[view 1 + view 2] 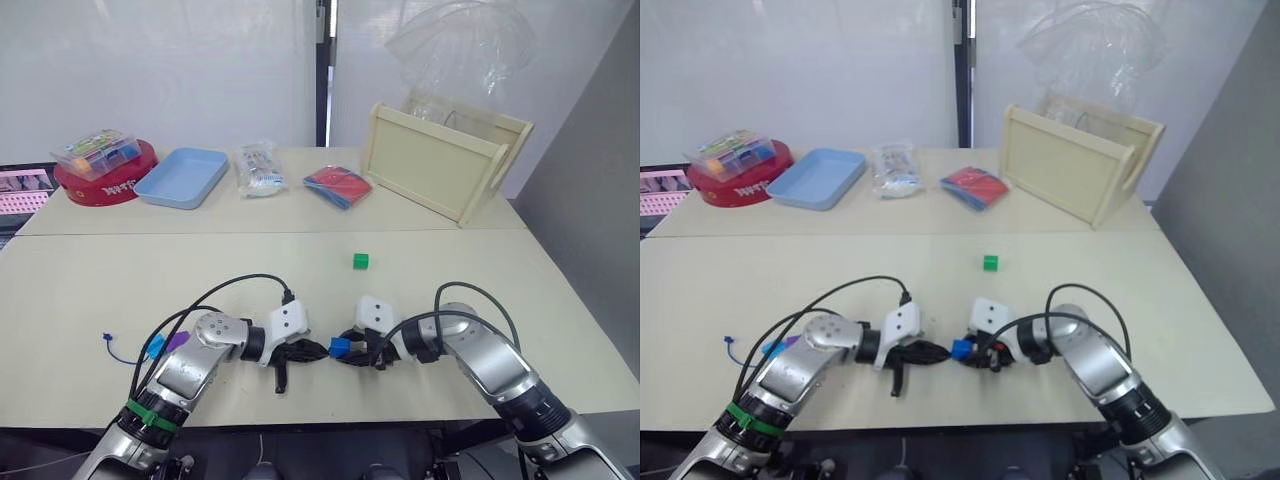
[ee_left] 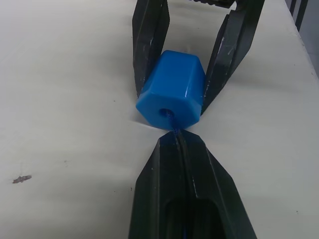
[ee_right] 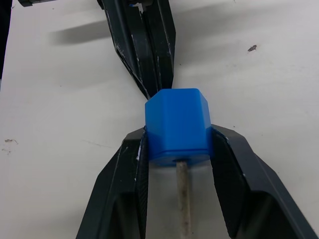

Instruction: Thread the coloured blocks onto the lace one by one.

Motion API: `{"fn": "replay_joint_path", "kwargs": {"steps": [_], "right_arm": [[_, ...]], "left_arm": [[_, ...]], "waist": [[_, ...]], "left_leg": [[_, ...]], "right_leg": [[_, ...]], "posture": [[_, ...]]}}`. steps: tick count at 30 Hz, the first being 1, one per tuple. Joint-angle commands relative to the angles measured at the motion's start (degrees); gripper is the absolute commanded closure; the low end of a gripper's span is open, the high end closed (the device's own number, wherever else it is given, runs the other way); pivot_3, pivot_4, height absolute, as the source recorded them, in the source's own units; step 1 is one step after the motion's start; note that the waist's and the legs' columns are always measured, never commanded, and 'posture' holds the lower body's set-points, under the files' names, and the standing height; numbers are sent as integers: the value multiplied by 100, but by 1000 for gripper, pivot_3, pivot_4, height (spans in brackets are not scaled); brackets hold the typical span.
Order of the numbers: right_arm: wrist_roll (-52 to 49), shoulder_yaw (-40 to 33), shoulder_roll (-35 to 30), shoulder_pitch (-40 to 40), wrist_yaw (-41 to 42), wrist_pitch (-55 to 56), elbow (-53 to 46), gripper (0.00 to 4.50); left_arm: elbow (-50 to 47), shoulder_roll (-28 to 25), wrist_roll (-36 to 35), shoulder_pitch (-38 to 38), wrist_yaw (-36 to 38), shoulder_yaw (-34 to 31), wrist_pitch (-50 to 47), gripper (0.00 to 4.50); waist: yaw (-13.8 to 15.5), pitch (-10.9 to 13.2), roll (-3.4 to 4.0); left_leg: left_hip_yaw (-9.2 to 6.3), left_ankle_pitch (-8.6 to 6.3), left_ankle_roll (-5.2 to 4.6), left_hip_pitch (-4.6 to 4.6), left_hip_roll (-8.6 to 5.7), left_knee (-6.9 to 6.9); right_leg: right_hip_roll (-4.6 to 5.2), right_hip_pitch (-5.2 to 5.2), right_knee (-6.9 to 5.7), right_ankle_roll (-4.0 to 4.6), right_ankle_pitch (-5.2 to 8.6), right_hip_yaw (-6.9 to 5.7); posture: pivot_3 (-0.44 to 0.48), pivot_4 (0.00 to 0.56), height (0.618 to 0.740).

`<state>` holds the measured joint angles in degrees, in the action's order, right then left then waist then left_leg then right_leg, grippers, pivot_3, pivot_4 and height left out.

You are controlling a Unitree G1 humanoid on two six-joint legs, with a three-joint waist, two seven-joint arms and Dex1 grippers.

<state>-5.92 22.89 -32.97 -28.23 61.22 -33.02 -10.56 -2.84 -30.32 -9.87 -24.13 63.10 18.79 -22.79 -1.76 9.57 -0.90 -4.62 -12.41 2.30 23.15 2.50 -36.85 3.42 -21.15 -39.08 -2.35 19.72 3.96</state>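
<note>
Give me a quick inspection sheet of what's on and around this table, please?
Surface: pale table, two tops joined.
Job's things: blue block with lace tip poking through; green block loose; cyan block and purple block by the left arm.
Clutter: blue tray, red tub, wooden crate, packets.
Grippers: right end effector shut on blue block; left end effector shut on lace.
Cables: black loops over both arms.
Surroundings: white wall.
</note>
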Motion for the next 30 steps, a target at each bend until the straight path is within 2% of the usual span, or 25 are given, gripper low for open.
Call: {"fn": "replay_joint_path", "kwargs": {"steps": [1,8,11,16,19,22,24,25,30], "right_arm": [[-78,63,9,53,17,-113,-174,3225],[-115,111,-61,124,109,-185,-312,3225],[-140,105,-56,134,109,-219,-354,3225],[-155,12,-17,134,9,-273,-368,3225],[-160,-85,6,121,-81,-297,-359,1750],[-214,-195,0,117,-150,-414,-430,830],[-331,-388,-71,171,-246,-596,-668,246],[-383,-471,-115,201,-285,-680,-782,77],[-566,-839,-431,599,-473,-978,-1363,77]], "left_arm": [[-87,109,-28,-110,-8,50,51,4500],[-123,90,-16,-154,-112,-143,65,4500],[-275,-39,-203,-165,125,-175,-82,3720],[-518,-344,-399,-240,489,-180,-301,2100],[-482,-454,-339,-315,585,-113,-249,1006],[-404,-418,-360,-391,622,-78,-246,109],[-285,-290,-273,-496,564,21,-190,97],[-224,-221,-224,-542,563,99,-128,97],[172,187,81,-724,387,444,152,97]], "waist": [[6,0,0],[23,0,0],[35,0,0],[30,0,0],[28,0,0],[29,1,0],[40,1,0],[50,1,0],[97,1,0]], "left_leg": [[0,0,0,0,0,0],[0,0,0,0,0,0],[0,0,0,2,0,0],[0,0,0,2,1,2],[0,0,0,2,1,2],[0,0,0,4,1,2],[0,0,0,4,1,2],[0,0,0,5,1,2],[0,0,-1,10,0,0]], "right_leg": [[0,0,0,0,0,0],[0,0,0,0,0,0],[0,-1,1,0,0,0],[-1,-3,1,0,0,0],[-1,-3,1,0,0,0],[-1,-4,3,0,0,0],[-1,-4,3,0,0,0],[-1,-4,3,0,0,-1],[0,-4,7,0,0,-1]], "posture": [[0,150,740],[0,150,740],[0,150,740],[0,150,740],[0,150,740],[0,150,740],[0,150,740],[0,150,740],[0,150,740]]}}
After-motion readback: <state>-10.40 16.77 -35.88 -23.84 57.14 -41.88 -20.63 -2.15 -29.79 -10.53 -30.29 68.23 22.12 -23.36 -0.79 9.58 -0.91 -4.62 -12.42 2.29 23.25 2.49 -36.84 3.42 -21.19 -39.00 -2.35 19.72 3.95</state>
